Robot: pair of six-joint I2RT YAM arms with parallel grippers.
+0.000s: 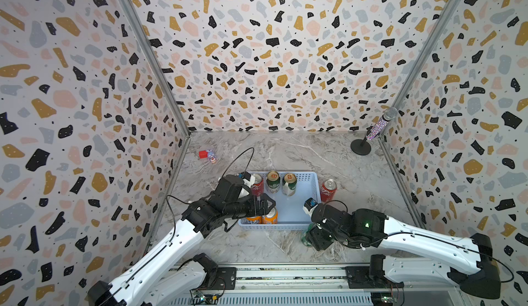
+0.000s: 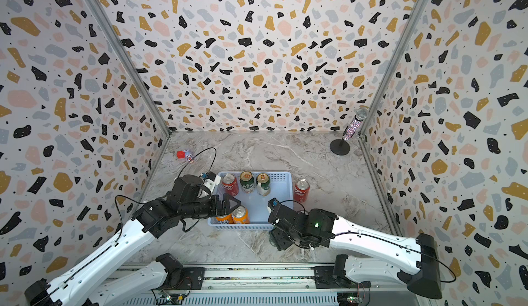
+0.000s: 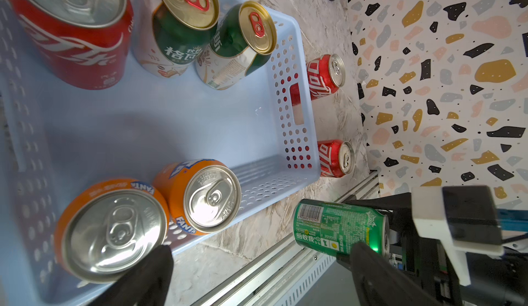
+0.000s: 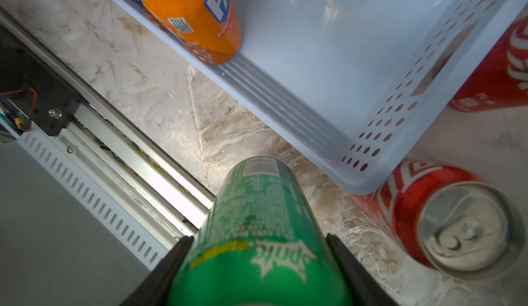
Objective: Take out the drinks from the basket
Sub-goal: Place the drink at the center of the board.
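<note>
The pale blue basket (image 1: 307, 177) (image 3: 288, 136) holds a red can (image 1: 257, 184), two dark green-and-white cans (image 1: 273, 181) (image 1: 289, 184) and two orange cans (image 1: 270, 216) (image 3: 111, 230). My left gripper (image 1: 267, 204) (image 3: 261, 250) hangs open over the orange pair, holding nothing. My right gripper (image 4: 260, 250) is shut on the bright green can (image 4: 257, 204) (image 3: 340, 227), tilted just in front of the basket's front right corner. Two red cans (image 3: 325, 75) (image 3: 334, 158) stand on the table right of the basket; the nearer one is hidden under my right arm in both top views.
A microphone on a round black stand (image 1: 371, 133) is in the back right corner. A small red block with a toy figure (image 1: 207, 155) lies at the back left. A metal rail (image 1: 285, 276) runs along the table's front edge. Patterned walls close in three sides.
</note>
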